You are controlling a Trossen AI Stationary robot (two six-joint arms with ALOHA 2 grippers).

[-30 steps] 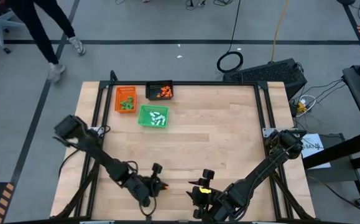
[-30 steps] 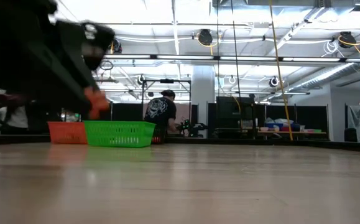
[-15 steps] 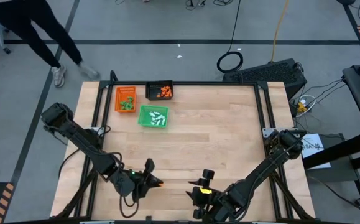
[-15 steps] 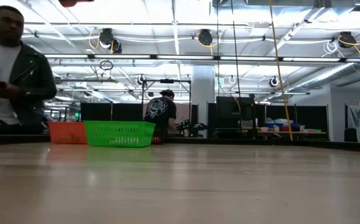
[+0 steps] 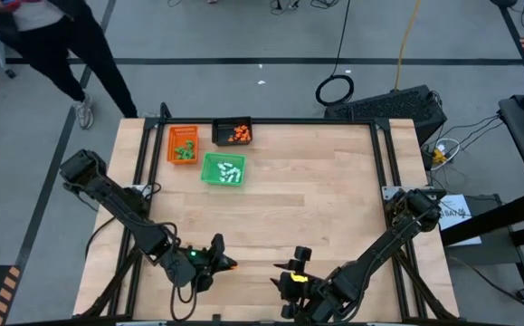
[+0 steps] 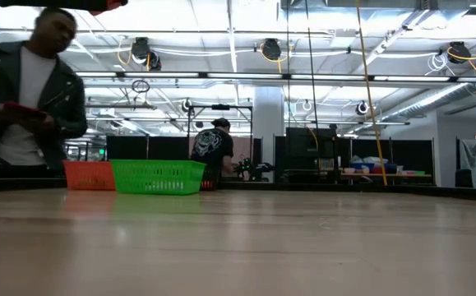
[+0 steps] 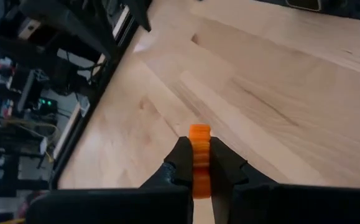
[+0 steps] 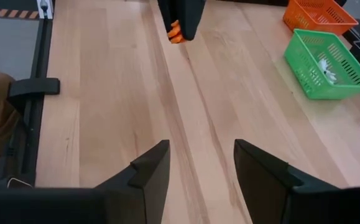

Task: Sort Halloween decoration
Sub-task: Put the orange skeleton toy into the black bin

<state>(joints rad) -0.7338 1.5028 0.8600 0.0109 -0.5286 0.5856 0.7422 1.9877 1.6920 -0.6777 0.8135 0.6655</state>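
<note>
Oddly, the left hand (image 7: 199,163) pinched a small orange piece (image 7: 199,155) above the tabletop's (image 5: 316,199) near edge, its shape half hidden. Nearby, the right hand (image 8: 195,165) waited, partly open and empty. Other pieces filled far trays (image 5: 223,169).

From my remote station, the Halloween decoration lay sorted by colour in three small trays at the far left of the table (image 5: 334,199): green pieces (image 5: 185,151) in the orange tray (image 5: 173,134), orange pieces (image 5: 238,134) in the black tray (image 5: 218,132), white pieces (image 5: 230,170) in the green tray (image 5: 211,161).
</note>
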